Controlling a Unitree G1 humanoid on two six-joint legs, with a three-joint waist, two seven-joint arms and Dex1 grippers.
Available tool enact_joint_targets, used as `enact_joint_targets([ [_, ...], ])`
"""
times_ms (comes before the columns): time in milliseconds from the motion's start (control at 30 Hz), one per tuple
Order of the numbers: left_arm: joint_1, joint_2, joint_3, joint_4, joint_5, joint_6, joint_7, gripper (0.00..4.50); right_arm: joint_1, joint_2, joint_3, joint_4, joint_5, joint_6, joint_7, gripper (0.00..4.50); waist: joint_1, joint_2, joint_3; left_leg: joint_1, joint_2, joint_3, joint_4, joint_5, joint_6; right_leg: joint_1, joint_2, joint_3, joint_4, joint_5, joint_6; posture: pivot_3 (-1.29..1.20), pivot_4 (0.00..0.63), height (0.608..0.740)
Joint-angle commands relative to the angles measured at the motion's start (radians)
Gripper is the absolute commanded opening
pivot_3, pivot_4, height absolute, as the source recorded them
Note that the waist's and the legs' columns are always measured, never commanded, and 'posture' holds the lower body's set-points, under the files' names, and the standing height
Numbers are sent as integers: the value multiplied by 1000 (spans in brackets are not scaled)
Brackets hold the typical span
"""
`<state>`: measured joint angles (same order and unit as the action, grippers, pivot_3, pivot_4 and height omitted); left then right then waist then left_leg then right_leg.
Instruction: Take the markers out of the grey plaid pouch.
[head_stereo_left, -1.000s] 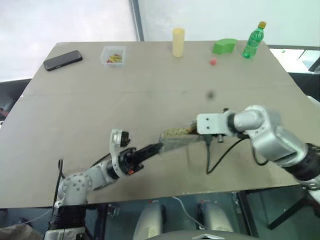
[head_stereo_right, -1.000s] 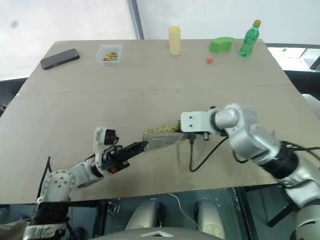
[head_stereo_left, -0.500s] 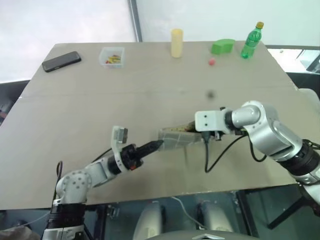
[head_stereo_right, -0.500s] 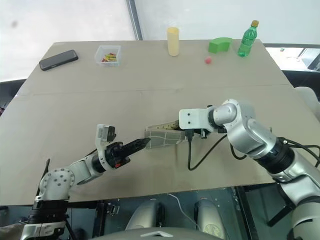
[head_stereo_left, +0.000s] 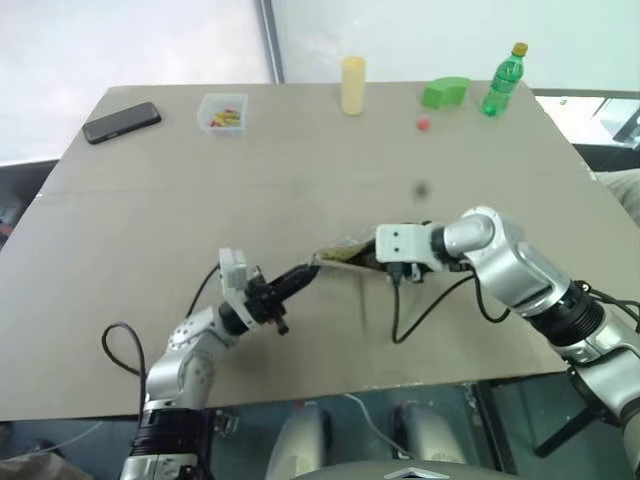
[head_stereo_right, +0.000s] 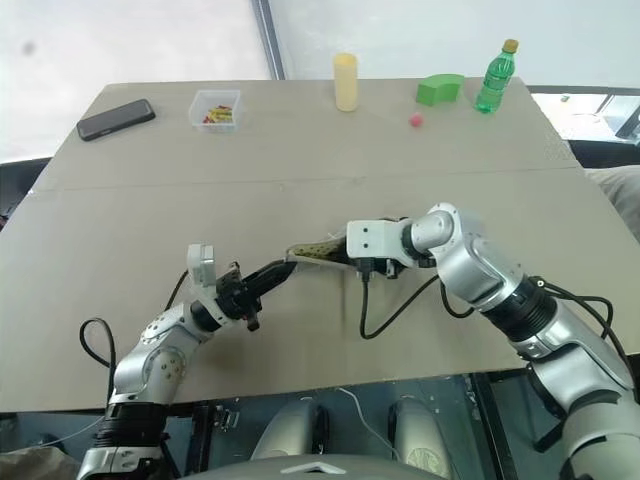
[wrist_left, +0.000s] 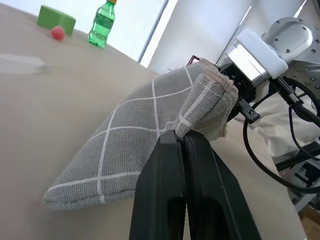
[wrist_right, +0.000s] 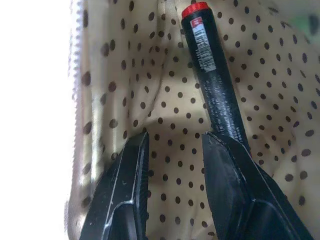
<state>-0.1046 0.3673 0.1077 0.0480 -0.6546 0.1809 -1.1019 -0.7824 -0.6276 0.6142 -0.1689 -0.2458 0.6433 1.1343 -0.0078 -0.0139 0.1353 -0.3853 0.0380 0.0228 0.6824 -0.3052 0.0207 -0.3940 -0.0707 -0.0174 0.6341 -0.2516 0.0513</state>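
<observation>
The grey plaid pouch (head_stereo_left: 345, 257) lies mid-table, held up between both arms. My left gripper (wrist_left: 181, 136) is shut on a fold of the pouch's fabric at its near end (wrist_left: 202, 100); from the head it shows as black fingers (head_stereo_right: 272, 275) meeting the pouch. My right gripper (wrist_right: 175, 137) is inside the pouch mouth, open, with only dotted yellowish lining (wrist_right: 165, 100) between its fingers. A black marker with a red cap (wrist_right: 210, 65) lies in the lining, running down behind one finger (wrist_right: 227, 165). I cannot tell whether other markers are inside.
Along the table's far edge stand a black phone (head_stereo_left: 123, 122), a clear box of small items (head_stereo_left: 225, 111), a yellow cylinder (head_stereo_left: 354, 84), a red ball (head_stereo_left: 424, 124), a green block (head_stereo_left: 447, 92) and a green bottle (head_stereo_left: 505, 80). A black cable (head_stereo_left: 400, 310) loops beneath my right wrist.
My left gripper has rolled over and pushed forward, still pinching the pouch. My right hand has sunk and shifted left, and the pouch now sits more tilted and bunched.
</observation>
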Motion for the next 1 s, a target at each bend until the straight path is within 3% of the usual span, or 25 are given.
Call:
enact_joint_targets([
  [33,-47,-8,15,30,51,-142,-40,0,6,-64,-37,-67,32,25,74,1704,1,0,0,0,0,0,0,0,0,0,0,0,0,0,0,0,150,740],
  [233,-139,-25,-8,58,147,-334,-72,0,-1,-271,-141,-180,129,16,227,1704,9,0,1,-1,0,-1,1,0,0,0,0,-1,-1,0,0,0,150,740],
  [433,-182,-16,-29,83,213,-463,-77,0,-16,-341,-200,-206,169,9,251,1704,-1,0,1,-1,0,-1,0,-1,1,0,0,0,-1,0,0,0,150,740],
  [500,-179,-6,-38,53,180,-386,-70,0,-20,-344,-207,-204,171,6,246,1704,-2,0,1,-1,1,-1,0,-1,1,0,0,0,-1,0,0,0,150,740],
  [600,-123,71,-59,-130,-107,48,-64,0,-44,-335,-229,-207,192,24,241,1704,-6,0,1,-1,1,-1,0,-1,1,-1,0,0,-1,0,0,0,150,740],
  [700,-94,139,-36,-259,-356,334,-14,0,-80,-338,-259,-217,226,50,248,1704,-6,1,3,-2,2,-1,0,-1,1,-2,-1,0,0,0,0,0,150,740],
  [900,-120,167,57,-296,-683,589,130,0,-161,-425,-406,-254,367,163,320,1704,4,2,9,-2,1,-3,0,-1,1,-1,-1,-1,-1,0,0,0,150,740],
  [1000,-74,161,44,-255,-603,582,116,0,-194,-460,-460,-298,473,247,335,1704,3,2,9,-3,1,-3,0,-1,1,-1,-2,-1,-2,0,0,0,150,740],
])
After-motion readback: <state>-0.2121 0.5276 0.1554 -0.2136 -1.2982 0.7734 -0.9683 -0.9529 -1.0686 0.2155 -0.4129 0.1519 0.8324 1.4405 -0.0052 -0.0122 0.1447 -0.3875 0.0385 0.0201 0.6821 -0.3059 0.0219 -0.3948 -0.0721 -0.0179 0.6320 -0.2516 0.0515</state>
